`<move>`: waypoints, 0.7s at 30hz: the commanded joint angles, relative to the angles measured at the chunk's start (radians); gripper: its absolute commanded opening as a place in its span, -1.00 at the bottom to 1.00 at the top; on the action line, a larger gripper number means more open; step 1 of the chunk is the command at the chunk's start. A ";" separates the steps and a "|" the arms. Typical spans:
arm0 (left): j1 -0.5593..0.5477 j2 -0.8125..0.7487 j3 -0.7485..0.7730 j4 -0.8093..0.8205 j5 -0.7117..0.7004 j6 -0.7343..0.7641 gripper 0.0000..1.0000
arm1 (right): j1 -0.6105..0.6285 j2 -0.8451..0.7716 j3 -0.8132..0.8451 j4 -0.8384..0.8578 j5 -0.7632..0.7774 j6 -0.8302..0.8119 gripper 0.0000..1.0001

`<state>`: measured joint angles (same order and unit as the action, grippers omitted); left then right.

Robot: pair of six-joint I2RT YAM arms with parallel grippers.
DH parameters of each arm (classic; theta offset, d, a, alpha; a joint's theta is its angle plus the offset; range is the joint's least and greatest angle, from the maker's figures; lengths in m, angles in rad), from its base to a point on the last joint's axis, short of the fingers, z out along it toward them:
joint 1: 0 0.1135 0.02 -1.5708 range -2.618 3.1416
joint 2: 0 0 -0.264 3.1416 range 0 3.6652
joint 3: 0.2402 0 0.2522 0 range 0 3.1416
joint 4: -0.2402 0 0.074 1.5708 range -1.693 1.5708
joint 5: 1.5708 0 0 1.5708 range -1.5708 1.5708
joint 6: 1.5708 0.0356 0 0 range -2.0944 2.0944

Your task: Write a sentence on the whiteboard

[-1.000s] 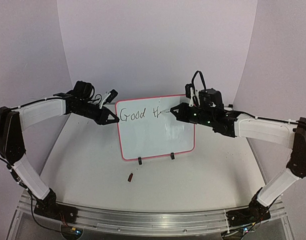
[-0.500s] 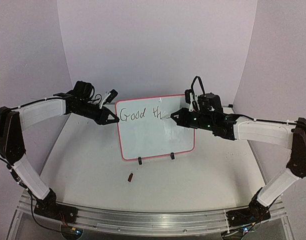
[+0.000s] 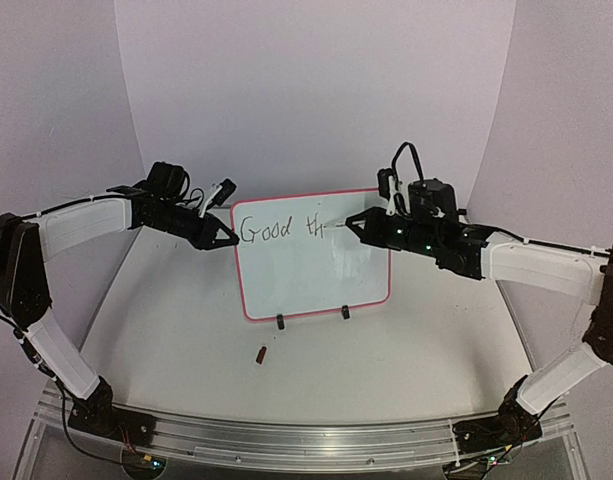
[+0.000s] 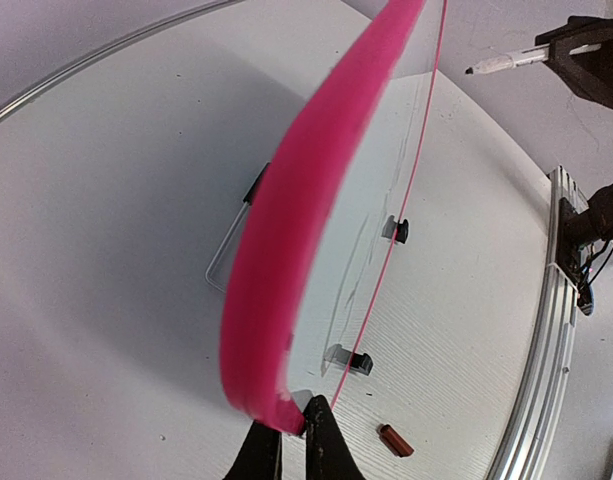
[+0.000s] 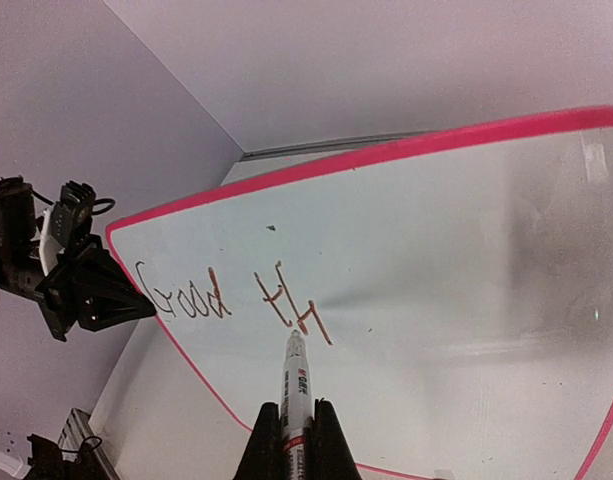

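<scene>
Right end effector clamps marker, barrel cut off, tip near whiteboard sentence.

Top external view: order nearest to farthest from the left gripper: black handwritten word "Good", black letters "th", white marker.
1. Black handwritten word "Good", left on the pink-framed whiteboard, beside the left gripper.
2. Black letters "th", mid-board.
3. White marker, rightmost, in the right gripper.

The white counter is carrying the whiteboard, which is standing on its black clip feet between the left pincer and the right pincer, while a small reddish-brown cylinder is lying apart, nearer than both pincers.
</scene>
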<state>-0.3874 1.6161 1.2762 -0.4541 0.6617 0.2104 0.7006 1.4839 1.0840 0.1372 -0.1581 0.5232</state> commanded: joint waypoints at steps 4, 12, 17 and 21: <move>-0.005 0.013 0.020 -0.021 -0.074 0.042 -1.00 | -0.014 -0.088 -0.017 0.004 -0.021 -0.021 -1.00; -0.004 0.017 0.019 -0.021 -0.074 0.040 -1.00 | -0.046 -0.074 -0.026 0.008 -0.054 -0.031 -1.00; -0.004 0.016 0.017 -0.018 -0.075 0.041 -1.00 | -0.050 -0.053 -0.015 0.018 -0.055 -0.035 -1.00; -0.004 0.025 0.021 -0.022 -0.075 0.042 -1.00 | -0.050 -0.037 0.002 0.018 -0.047 -0.042 -1.00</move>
<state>-0.3874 1.6161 1.2762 -0.4545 0.6617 0.2108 0.6521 1.4247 1.0580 0.1333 -0.2031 0.4987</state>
